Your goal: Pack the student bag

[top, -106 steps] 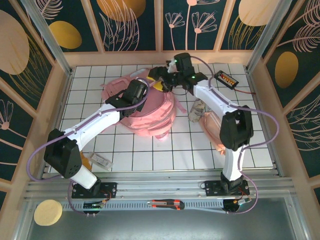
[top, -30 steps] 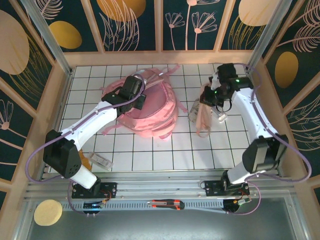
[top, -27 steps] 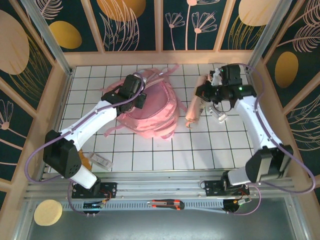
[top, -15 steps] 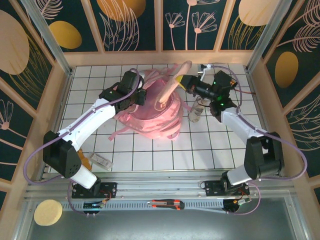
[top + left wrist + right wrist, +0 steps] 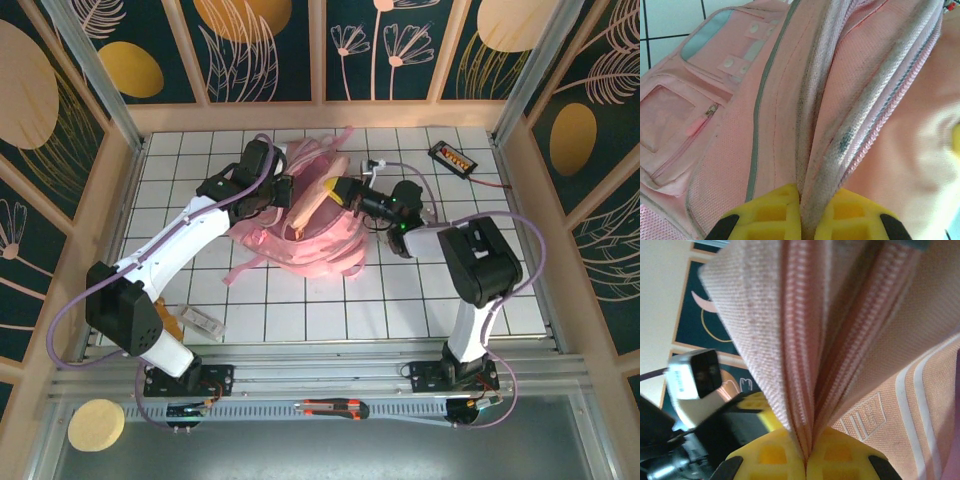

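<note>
Fingers of the left gripper are yellow and clenched on a grey-worn pink band of the student bag. The band slants up to the right from between them beside a zip. Left of these fingers lies the bag's front, with a translucent window pocket and a pale-blue strip with snap studs. No writing shows on either.

From above, the student bag lies in the middle of the white-tiled worktop, under both grippers. The left gripper sits over its left part.

The right gripper is clamped on a pale-pink pouch, which hangs over the bag between the two sets of fingers. In the right wrist view its yellow fingers pinch the pouch's folded fabric. Just right of them a stitched rectangular patch shows on pink cloth, with no lettering legible.

Well apart to the right of the right fingers lies a small black device with an orange face, its markings too small to read.
</note>
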`<state>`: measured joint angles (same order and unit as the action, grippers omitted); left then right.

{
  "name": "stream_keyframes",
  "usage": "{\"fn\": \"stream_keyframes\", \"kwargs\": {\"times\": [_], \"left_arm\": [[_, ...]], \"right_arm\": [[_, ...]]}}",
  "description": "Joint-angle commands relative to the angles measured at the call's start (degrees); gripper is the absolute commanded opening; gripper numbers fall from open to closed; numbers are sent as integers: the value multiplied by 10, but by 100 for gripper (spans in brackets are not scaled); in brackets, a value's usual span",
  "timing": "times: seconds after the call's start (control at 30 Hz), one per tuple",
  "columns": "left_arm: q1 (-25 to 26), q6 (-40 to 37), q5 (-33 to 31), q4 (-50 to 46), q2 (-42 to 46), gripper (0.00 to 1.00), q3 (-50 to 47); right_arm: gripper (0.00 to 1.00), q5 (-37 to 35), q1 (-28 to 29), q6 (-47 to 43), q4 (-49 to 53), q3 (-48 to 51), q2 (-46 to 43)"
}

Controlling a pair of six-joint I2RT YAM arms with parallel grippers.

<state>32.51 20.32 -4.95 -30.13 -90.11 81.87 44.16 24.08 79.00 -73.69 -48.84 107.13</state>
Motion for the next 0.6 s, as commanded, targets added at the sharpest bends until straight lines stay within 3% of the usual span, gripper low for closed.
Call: {"fn": "stream_keyframes", "kwargs": {"times": [0.0, 0.13, 0.2, 0.27, 0.37, 0.57], "left_arm": [[-1, 20, 20, 104, 25, 0, 24], [-1, 15, 22, 102, 23, 0, 27], [-1, 9, 23, 99, 20, 0, 28], [-1, 5, 26, 100, 18, 0, 29], [-1, -2, 40, 108, 17, 0, 23], [-1, -20, 91, 119, 1, 0, 22]], "right_arm": [[0, -14, 10, 25, -63, -10, 36], [0, -12, 9, 30, 55, -10, 53], [0, -10, 10, -40, 229, -32, 34], [9, -23, 10, -128, 402, -71, 24], [11, -32, 10, -194, 538, -135, 39], [11, -41, 18, -220, 616, -250, 118]]}}
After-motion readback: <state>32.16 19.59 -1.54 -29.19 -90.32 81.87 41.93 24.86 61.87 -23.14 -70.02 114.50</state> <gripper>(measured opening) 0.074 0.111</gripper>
